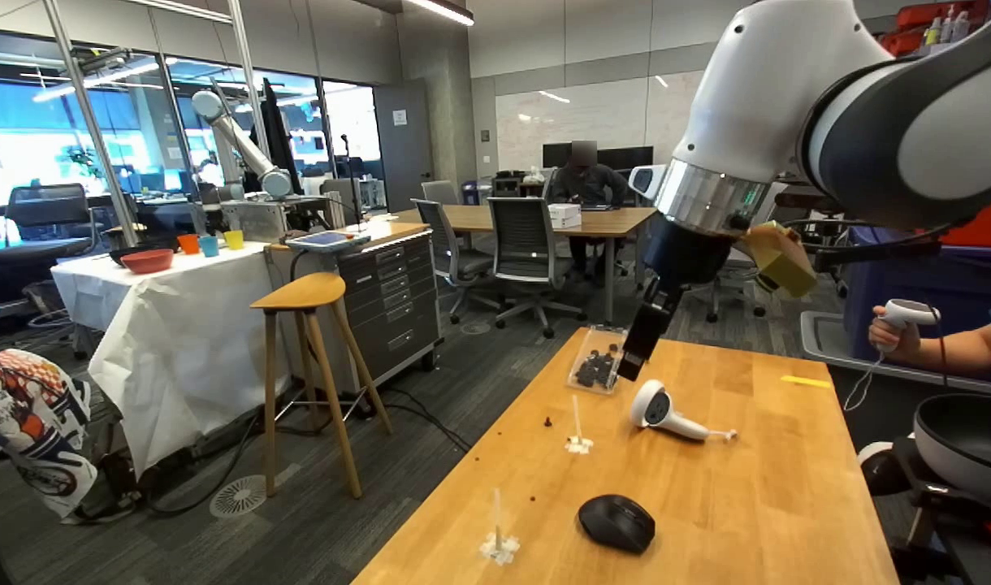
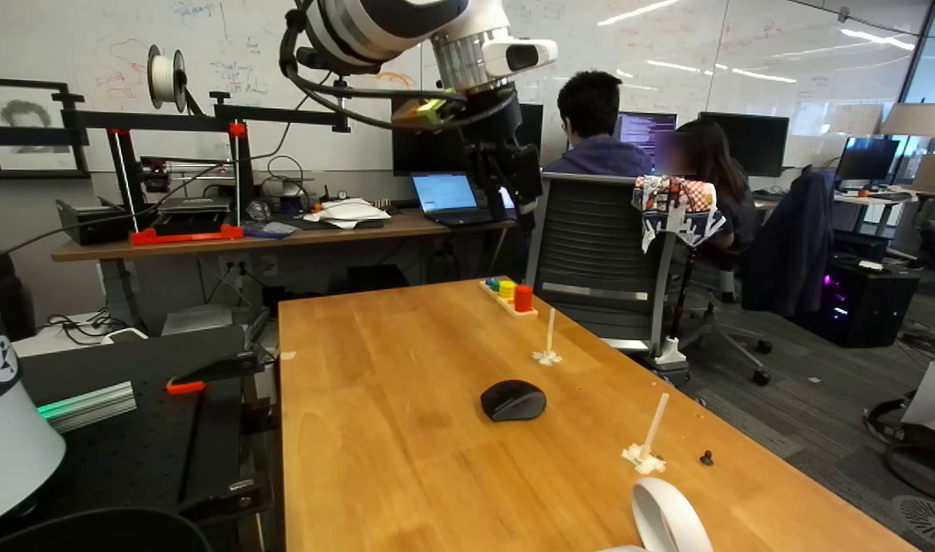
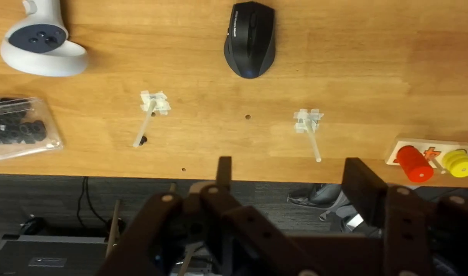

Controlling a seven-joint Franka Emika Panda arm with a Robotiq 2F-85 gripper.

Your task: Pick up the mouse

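Note:
The mouse is a small black, rounded oval device lying flat on the wooden table. It shows in both exterior views [image 1: 616, 523] [image 2: 513, 400], and in the wrist view [image 3: 251, 40] it is at the top middle. My gripper [image 3: 287, 165] is open with nothing between its fingers. In the wrist view its fingertips are at the lower middle, over the table's edge and the floor, well apart from the mouse. In both exterior views the gripper [image 1: 632, 364] [image 2: 526, 218] is raised above the table and points down at a tilt.
Two thin upright sticks [image 1: 577, 422] [image 1: 498, 524] are taped to the wooden table [image 1: 755, 487]. A white-and-grey controller [image 1: 666, 413] and a clear tray [image 1: 577, 370] of dark bits lie at one end. A block toy with red [image 2: 523, 297] and yellow pieces stands near the opposite end, by the table's edge.

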